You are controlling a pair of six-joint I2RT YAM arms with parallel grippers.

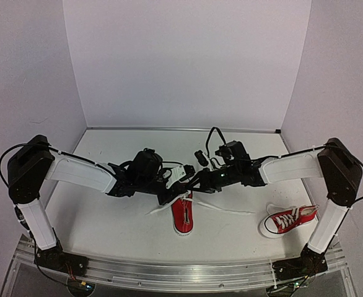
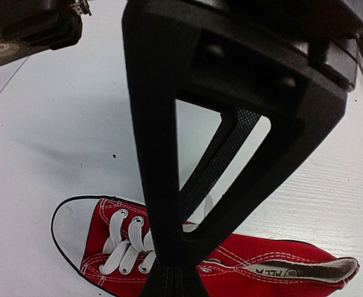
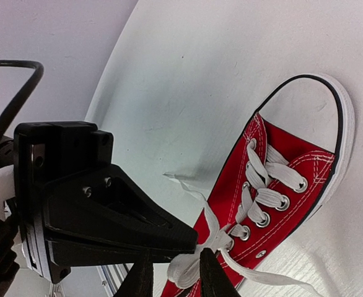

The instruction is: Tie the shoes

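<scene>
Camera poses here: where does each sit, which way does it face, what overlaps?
Top external: above and behind the bases, facing down over the table; shows left arm, right arm, middle shoe, far-right shoe.
Left wrist: on the left arm, looking down past the shut left gripper at the middle shoe.
Right wrist: looking down past the right gripper, jaws apart around a lace, at that shoe.
Shared: all three see the middle shoe.
</scene>
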